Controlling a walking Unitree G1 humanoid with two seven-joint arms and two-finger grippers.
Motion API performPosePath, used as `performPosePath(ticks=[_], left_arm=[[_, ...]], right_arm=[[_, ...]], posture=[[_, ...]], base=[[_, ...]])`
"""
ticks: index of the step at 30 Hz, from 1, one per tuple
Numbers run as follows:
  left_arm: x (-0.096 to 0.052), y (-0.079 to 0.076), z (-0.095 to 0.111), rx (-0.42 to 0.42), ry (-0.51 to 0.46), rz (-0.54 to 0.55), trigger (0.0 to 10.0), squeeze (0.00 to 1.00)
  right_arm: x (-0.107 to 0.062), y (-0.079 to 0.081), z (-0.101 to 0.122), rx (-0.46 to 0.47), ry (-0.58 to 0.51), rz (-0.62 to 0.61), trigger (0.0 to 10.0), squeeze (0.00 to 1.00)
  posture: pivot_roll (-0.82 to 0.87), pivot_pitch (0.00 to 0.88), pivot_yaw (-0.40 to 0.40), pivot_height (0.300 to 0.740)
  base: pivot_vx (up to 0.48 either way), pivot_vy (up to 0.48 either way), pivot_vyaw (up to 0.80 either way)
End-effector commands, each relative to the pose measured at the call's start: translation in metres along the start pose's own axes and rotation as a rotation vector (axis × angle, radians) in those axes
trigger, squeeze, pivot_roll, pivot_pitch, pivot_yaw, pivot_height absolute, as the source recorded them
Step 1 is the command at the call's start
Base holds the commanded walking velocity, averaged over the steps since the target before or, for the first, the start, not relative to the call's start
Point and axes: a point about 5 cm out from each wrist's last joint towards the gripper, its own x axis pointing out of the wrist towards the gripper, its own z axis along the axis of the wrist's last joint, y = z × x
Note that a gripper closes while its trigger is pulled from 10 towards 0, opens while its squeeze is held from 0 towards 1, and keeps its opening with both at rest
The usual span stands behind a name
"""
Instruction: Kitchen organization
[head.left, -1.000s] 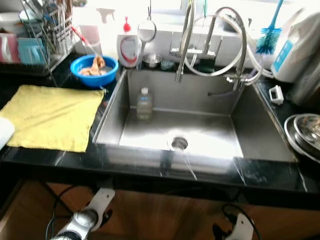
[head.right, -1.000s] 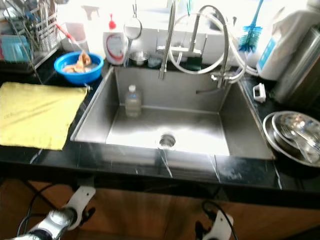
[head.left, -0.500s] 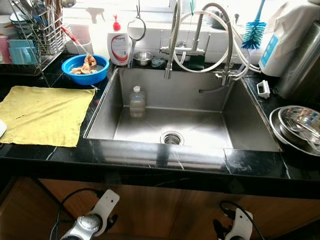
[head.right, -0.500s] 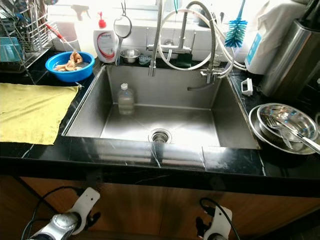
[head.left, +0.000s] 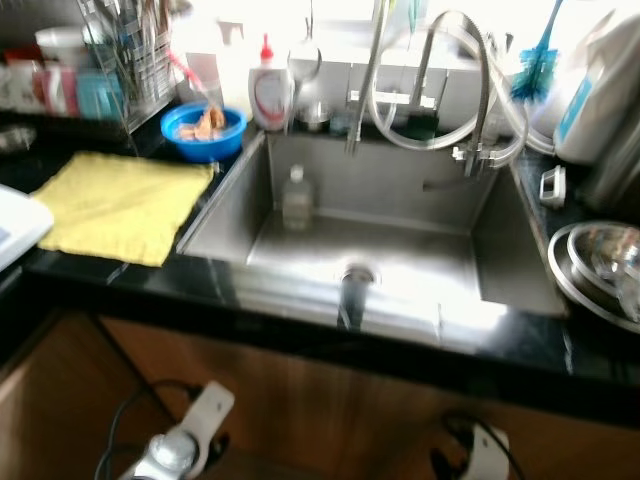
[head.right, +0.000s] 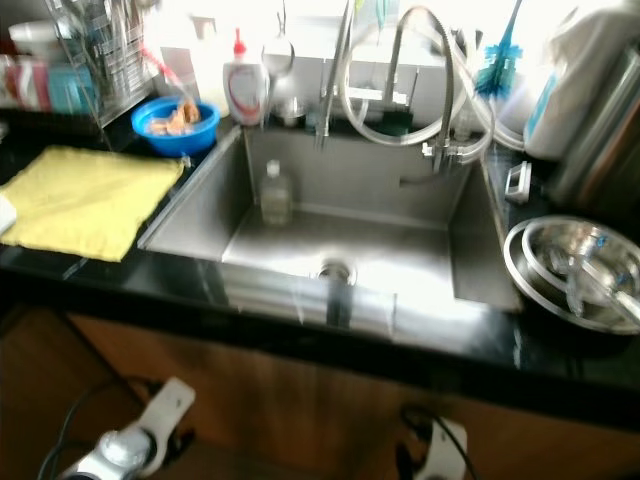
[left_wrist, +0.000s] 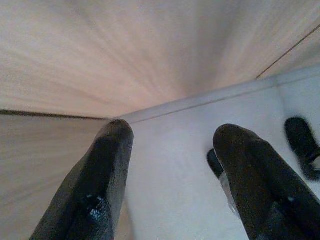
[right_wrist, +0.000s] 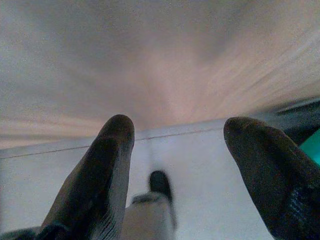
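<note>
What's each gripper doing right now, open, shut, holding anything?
Left gripper: open, empty, hanging low in front of the cabinet.
Right gripper: open, empty, also hanging low.

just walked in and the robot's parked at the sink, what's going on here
Nothing is being handled yet. The robot faces the steel sink, where a clear plastic bottle stands on the left side of the basin. Both arms hang low before the wooden cabinet, the left pincer and right pincer open and empty. A yellow cloth lies on the counter to the left, with a blue bowl behind it, and steel bowls sit at right.
</note>
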Motion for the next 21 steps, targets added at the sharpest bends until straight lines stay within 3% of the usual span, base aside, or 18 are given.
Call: performPosePath(ticks=[1, 11, 18, 21], left_arm=[[-0.002, 0.003, -0.006, 0.005, 0.023, 0.007, 10.0, 0.0], [-0.004, 0.012, -0.008, 0.002, 0.007, 0.022, 10.0, 0.0], [-0.009, 0.026, -0.006, -0.027, -0.054, 0.044, 10.0, 0.0], [-0.016, 0.042, -0.007, -0.057, -0.118, 0.062, 10.0, 0.0]], right_arm=[[0.0, 0.004, -0.001, 0.001, -0.002, 0.008, 10.0, 0.0], [-0.001, -0.003, 0.003, -0.111, -0.026, 0.016, 10.0, 0.0], [-0.002, -0.006, 0.011, -0.124, -0.093, -0.003, 10.0, 0.0], [-0.01, -0.02, 0.002, -0.113, -0.156, -0.018, 10.0, 0.0]], posture=[[0.01, 0.0, -0.034, 0.74], [0.01, 0.0, -0.035, 0.74], [0.0, 0.0, -0.031, 0.74], [0.0, 0.0, -0.03, 0.74]], base=[[0.0, 0.0, 0.0], [0.0, 0.0, 0.0], [0.0, 0.0, 0.0], [0.0, 0.0, 0.0]])
